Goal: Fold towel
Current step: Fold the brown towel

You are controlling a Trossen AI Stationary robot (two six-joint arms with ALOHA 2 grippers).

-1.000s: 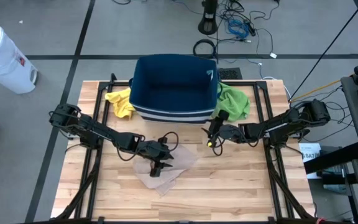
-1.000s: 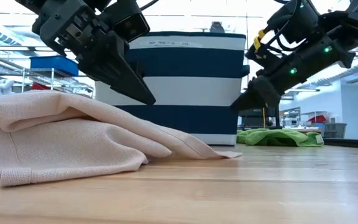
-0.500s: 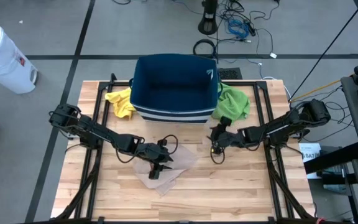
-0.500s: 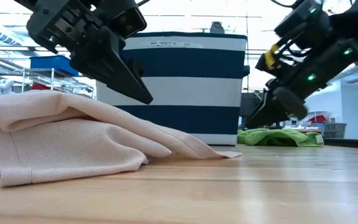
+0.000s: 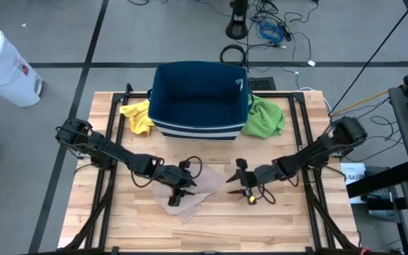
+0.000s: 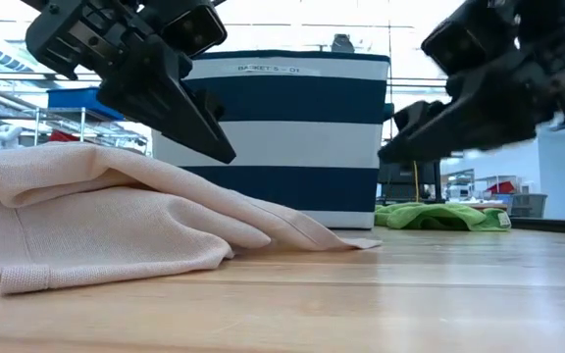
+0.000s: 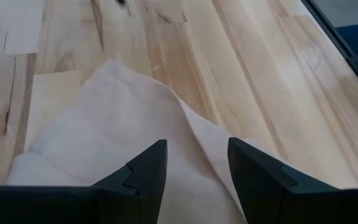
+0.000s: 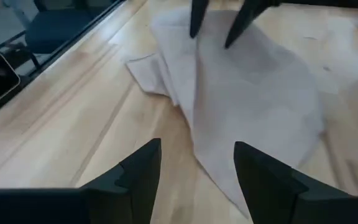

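Observation:
A pale pink towel (image 5: 188, 193) lies crumpled in loose folds on the wooden table, toward its near side; it also shows in the low view (image 6: 116, 216). My left gripper (image 5: 178, 196) hangs open over the towel's middle, fingers slanting down, towel (image 7: 117, 118) spread just below its open fingers (image 7: 194, 149). My right gripper (image 5: 232, 187) is open beside the towel's right edge, pointing toward the table's left. In the right wrist view the towel (image 8: 253, 87) lies ahead of its open fingers (image 8: 197, 152). In the low view the left (image 6: 222, 152) gripper stands above the cloth, the right one off to its right.
A blue-and-white striped basket (image 5: 200, 95) stands at the table's far middle. A yellow cloth (image 5: 137, 115) lies at its left and a green cloth (image 5: 264, 115) at its right. Bare wood (image 5: 261, 227) stretches along the near edge and near right corner.
My right gripper has moved from beside the basket toward the table's near edge and toward the towel, turning from pointing down to pointing at the table's left. The towel has not moved. The left arm has kept almost still.

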